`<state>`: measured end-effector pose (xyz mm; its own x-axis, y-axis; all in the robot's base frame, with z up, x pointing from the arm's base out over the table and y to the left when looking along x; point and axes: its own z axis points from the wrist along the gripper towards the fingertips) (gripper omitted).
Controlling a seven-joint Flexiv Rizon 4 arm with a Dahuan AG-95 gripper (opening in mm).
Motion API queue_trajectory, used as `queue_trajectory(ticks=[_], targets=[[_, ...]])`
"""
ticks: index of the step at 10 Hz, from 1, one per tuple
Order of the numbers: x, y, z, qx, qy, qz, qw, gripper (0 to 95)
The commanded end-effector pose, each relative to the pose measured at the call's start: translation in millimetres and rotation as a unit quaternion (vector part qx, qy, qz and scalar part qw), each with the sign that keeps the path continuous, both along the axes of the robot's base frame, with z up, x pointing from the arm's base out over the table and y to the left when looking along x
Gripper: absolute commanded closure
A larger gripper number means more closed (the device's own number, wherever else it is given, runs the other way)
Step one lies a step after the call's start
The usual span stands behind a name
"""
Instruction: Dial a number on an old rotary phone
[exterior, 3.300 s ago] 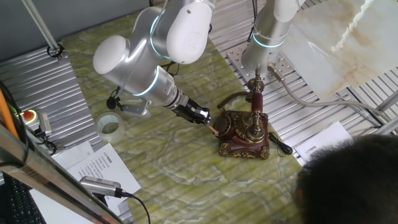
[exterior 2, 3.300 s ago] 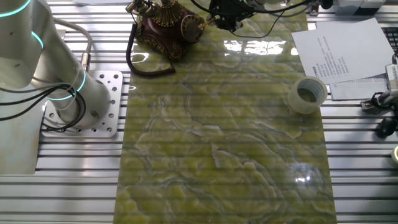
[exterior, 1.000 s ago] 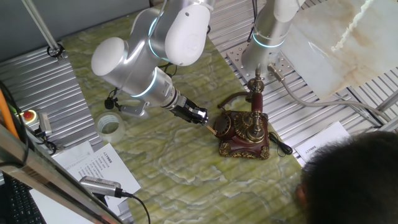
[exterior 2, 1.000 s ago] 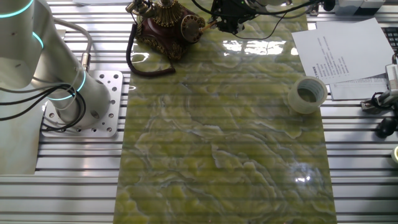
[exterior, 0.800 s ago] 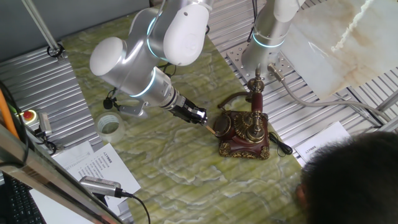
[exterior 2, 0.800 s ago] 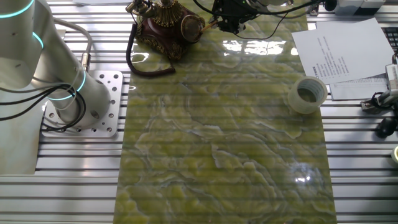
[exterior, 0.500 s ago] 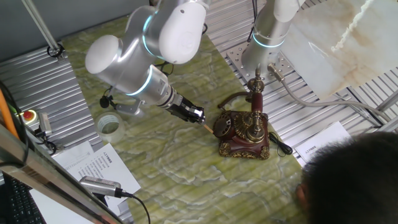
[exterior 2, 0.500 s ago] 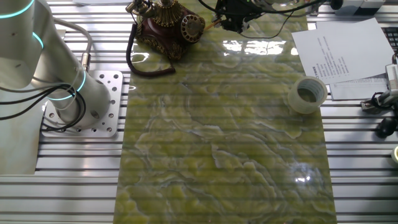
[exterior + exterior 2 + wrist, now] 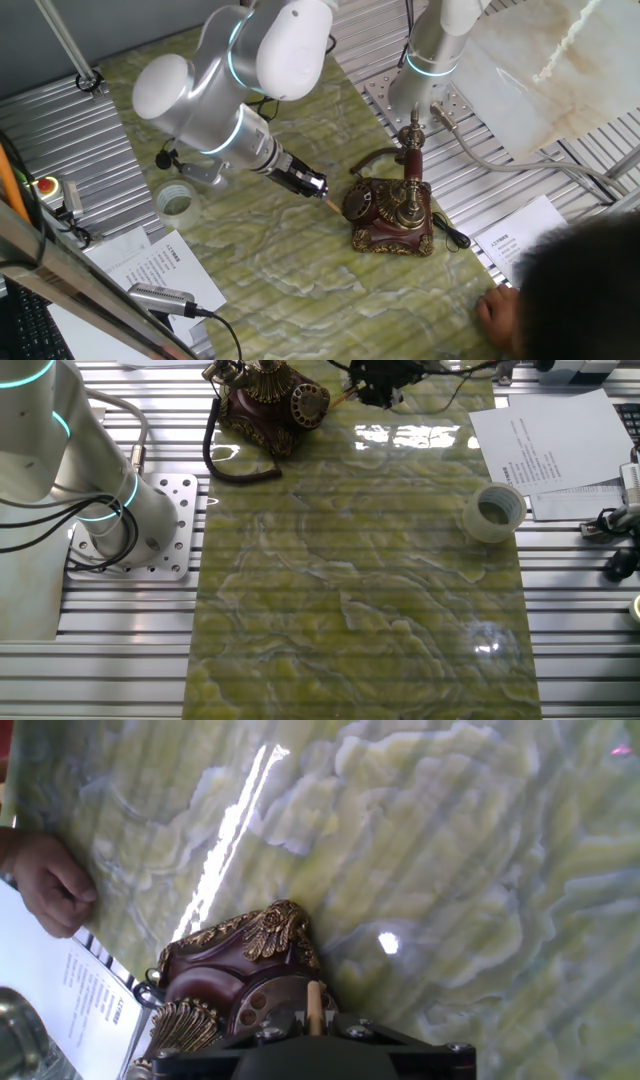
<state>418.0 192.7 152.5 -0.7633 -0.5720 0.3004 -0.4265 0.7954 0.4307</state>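
The old rotary phone (image 9: 392,212) stands on the green marbled mat, dark red-brown with brass trim and its handset on the tall cradle. Its round dial (image 9: 360,204) faces my gripper (image 9: 317,187). The gripper is shut on a thin wooden stick (image 9: 329,201), whose tip points at the dial from just short of its edge. In the hand view the stick (image 9: 314,1003) juts out between the jaws over the dial (image 9: 262,1003). In the other fixed view the phone (image 9: 262,396) is at the top edge, with the gripper (image 9: 372,387) to its right.
A clear tape roll (image 9: 176,201) sits left of the arm, beside printed sheets (image 9: 150,265). My own base (image 9: 425,90) stands behind the phone. A person's hand (image 9: 497,311) rests near paper at the mat's right edge. The black cord (image 9: 222,455) curls beside the phone.
The gripper has drawn back from the dial with the stick, which no longer rests in the finger holes. The phone has not moved.
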Motion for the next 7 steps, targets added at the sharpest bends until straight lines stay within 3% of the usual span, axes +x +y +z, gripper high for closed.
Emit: queue_trajectory(ticks=[1, 3, 5, 7], targets=[[5.5, -19.0, 17.1, -0.007, -0.014, -0.002, 0.9999, 95.0], [9.4, -40.4, 26.4, -0.015, -0.045, -0.016, 0.9988, 95.0], [11.2, -53.6, 32.1, -0.044, -0.086, -0.041, 0.9945, 95.0], [16.9, -66.7, 40.0, -0.073, -0.117, -0.068, 0.9882, 95.0]])
